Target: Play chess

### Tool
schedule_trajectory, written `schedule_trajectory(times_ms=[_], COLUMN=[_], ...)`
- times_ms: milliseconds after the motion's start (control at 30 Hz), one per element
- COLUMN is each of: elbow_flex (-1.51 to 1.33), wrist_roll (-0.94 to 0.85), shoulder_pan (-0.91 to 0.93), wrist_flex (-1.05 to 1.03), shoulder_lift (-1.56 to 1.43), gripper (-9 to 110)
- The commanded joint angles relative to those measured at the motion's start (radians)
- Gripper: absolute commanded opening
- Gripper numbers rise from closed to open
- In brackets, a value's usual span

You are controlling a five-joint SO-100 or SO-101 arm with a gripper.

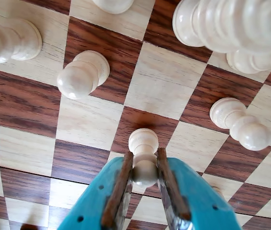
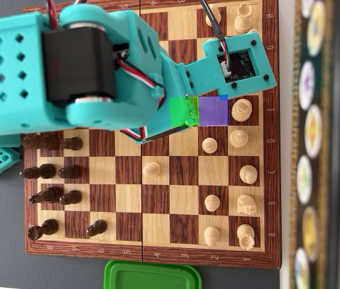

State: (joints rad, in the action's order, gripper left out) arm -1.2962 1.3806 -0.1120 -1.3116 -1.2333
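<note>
In the overhead view the teal arm [image 2: 97,66] hides much of the chessboard [image 2: 182,198] beneath it, including the fingers and whatever they hold. In the wrist view, a tall white piece [image 1: 241,24] is blurred and cut off by the top edge. Below the chessboard, a green lid [image 2: 151,276] is cropped by the bottom edge.

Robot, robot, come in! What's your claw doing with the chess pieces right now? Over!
Gripper shut on white pawn, pawn upright over the chessboard. Other white pieces nearby, nearest a pawn, apart from the claw. Green and purple squares glow under the arm in overhead view.
</note>
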Motion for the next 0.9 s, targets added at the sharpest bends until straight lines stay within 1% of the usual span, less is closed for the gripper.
schedule_trajectory(times_ms=[0,767,867], elbow_flex=[0.006,-0.014,-0.012], wrist_roll=[-0.005,-0.005,-0.005], shoulder_pan=[0.009,0.005,0.005], wrist_flex=[0.0,0.005,0.005], shoulder_lift=[-0.058,-0.057,-0.057], gripper=[7,7,9])
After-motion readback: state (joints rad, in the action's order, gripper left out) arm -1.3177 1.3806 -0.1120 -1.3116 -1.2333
